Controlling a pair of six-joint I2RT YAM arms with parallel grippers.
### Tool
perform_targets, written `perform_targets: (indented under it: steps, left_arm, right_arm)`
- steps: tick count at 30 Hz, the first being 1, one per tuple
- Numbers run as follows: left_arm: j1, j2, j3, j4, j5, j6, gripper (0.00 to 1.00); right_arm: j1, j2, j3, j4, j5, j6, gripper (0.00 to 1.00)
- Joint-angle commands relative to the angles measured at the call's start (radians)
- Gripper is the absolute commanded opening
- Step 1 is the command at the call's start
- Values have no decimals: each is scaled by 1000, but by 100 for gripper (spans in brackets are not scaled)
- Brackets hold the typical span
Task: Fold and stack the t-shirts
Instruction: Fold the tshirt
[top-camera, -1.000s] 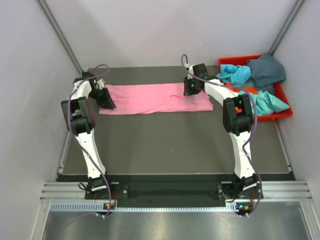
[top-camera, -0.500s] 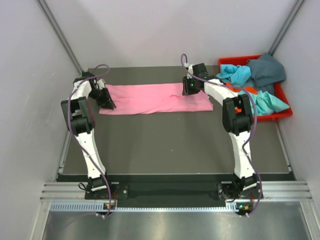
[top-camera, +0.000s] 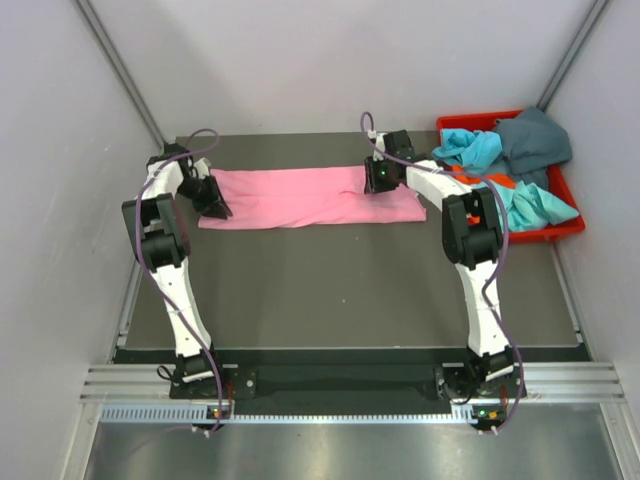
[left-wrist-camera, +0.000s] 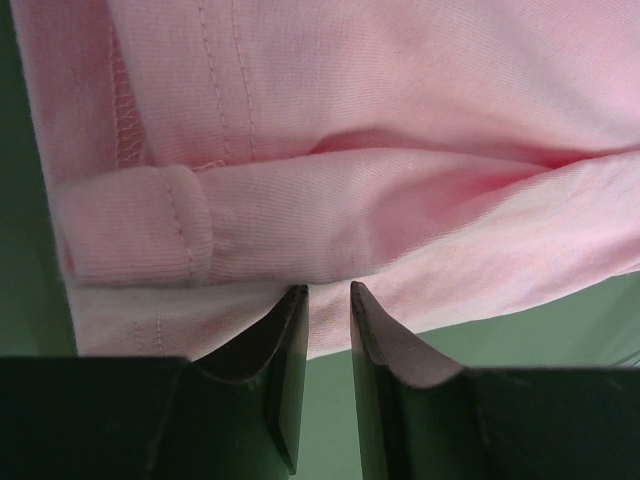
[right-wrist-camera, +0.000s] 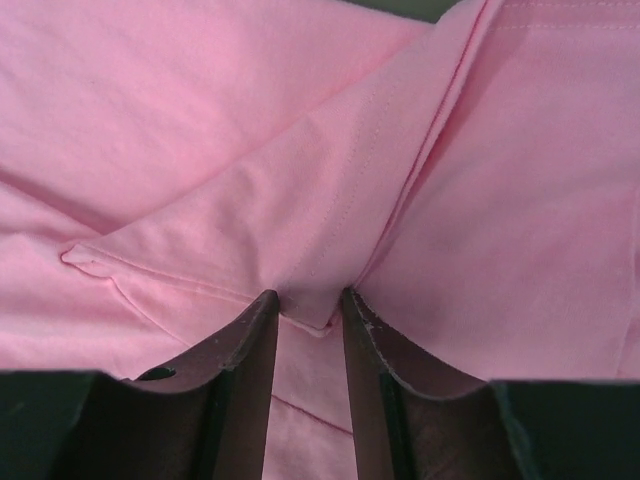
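Bright, even light falls from above; shadows on the table are faint; close wrist views look slightly soft.

pink t-shirt: one, on the table
table: one
red bin: one
heaped t-shirts in the bin: perhaps four; turquoise, dark teal-grey and orange are too tangled to count surely
robot arms: two

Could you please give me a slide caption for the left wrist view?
Left gripper, fingers narrowly apart, at the edge of the folded pink t-shirt.
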Motion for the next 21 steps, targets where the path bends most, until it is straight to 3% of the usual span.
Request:
perform_targets:
  steps: [1, 4, 11, 21]
  left_arm:
    - [-5, -23, -16, 5, -26, 14, 29]
    - [-7, -23, -16, 7, -29, 15, 29]
    - [-7, -20, -16, 8, -24, 14, 29]
    - [-8, -22, -17, 7, -24, 15, 29]
  right_arm:
    - [8, 16, 46, 29, -11, 26, 33]
    - [9, 20, 50, 31, -17, 26, 30]
    - [11, 2, 69, 47, -16, 4, 1]
    - [20, 54, 234, 93, -68, 16, 0]
